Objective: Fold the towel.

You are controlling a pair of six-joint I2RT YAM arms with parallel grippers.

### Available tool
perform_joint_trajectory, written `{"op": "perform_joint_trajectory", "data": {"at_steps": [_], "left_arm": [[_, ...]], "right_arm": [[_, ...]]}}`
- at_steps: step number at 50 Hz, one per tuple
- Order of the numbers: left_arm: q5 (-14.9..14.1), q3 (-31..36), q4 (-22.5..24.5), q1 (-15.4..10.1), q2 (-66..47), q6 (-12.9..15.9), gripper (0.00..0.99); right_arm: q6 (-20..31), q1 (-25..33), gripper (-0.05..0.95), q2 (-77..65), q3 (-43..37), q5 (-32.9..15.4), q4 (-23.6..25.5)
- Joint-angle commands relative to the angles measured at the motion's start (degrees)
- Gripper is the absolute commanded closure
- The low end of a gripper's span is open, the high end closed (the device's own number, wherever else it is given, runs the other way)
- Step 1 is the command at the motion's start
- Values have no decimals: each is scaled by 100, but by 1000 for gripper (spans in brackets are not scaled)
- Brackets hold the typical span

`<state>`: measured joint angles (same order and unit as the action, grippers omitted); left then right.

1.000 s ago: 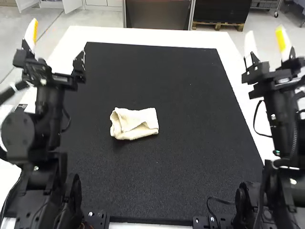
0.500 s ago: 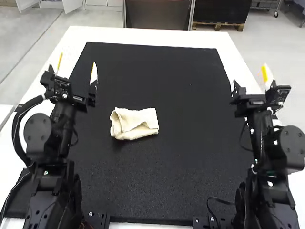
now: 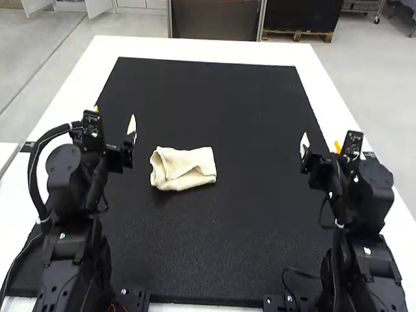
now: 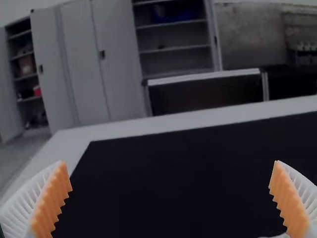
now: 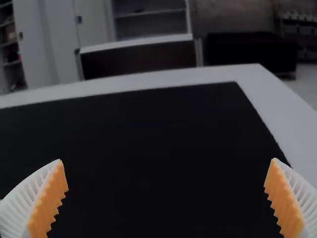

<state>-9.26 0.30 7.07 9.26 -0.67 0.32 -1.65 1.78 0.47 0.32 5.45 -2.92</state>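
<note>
High view — cream towel [image 3: 198, 159]; folded

Looks forward and down from above in the high view; faces forward, lower and nearer, in both wrist views; shares the black mat's far edge [image 3: 208, 64] throughout.

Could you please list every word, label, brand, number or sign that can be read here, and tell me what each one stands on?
There are none that can be read on the towel, the black mat or the white table.
The pale marks on the left arm and right arm are too small to tell whether they are print.
</note>
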Motion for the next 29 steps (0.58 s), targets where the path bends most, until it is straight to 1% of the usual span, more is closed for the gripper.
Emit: {"op": "perform_joint_trajectory", "data": {"at_steps": [1,4,11,14,26,28,29], "left_arm": [[20,-21,-241,129,75,-207,44],[-15,-21,-382,155,75,-190,34],[3,-21,-452,138,75,-181,36],[29,-30,-751,147,75,-128,36],[47,-30,-742,191,75,-181,34],[117,-30,-742,199,75,-216,36],[187,-30,-733,217,75,-278,34]], "right_arm": [[68,86,-21,-38,-23,-88,169],[68,86,-21,-38,-23,-88,186],[68,86,-21,-38,-23,-88,213],[68,86,-21,-38,-32,-88,257],[77,86,-21,-38,-32,-97,301],[68,86,-21,-38,-23,-97,301],[68,86,-21,-38,-32,-88,301]]}}
